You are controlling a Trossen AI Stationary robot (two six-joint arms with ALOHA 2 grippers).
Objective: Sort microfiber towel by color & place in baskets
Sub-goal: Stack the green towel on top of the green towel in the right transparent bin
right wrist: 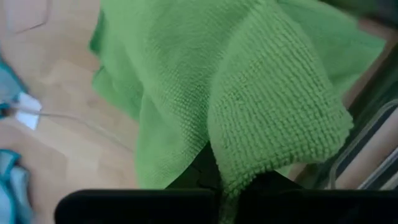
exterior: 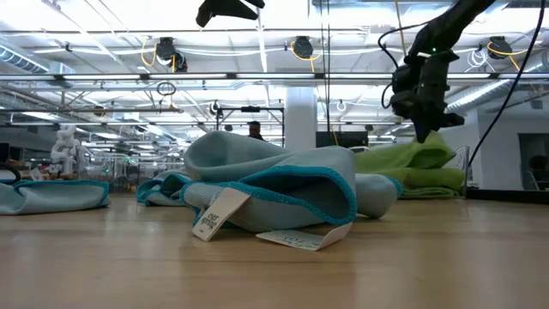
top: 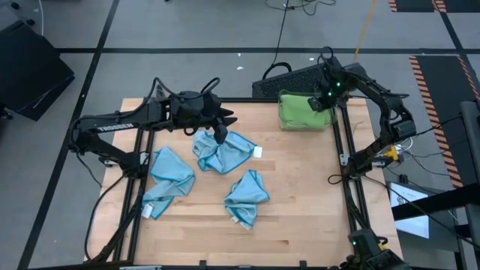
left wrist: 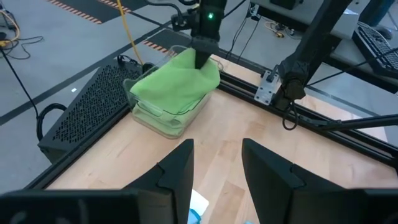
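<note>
Three light blue towels lie crumpled on the wooden table: one in the middle [top: 223, 152], one at the left [top: 171, 174], one nearer the front [top: 246, 196]. Green towels [top: 304, 111] are heaped in a clear basket [left wrist: 163, 118] at the far right corner. My left gripper [top: 220, 136] hovers open above the middle blue towel, with nothing between its fingers [left wrist: 180, 163]. My right gripper [left wrist: 202, 62] is shut and points steeply down onto the green heap. My right gripper's shut fingers [right wrist: 205, 174] meet a raised fold of the top green towel [right wrist: 273, 124] from above, slanting down. The fold drapes over the fingertips, so I cannot tell whether a layer is caught between them. The towel rests on the heap in the basket.
A black perforated box [top: 289, 77] stands just beyond the far edge, next to the basket. Metal frame rails [top: 341, 146] run along the table's sides. The near half of the wooden top [top: 300, 225] is partly bare.
</note>
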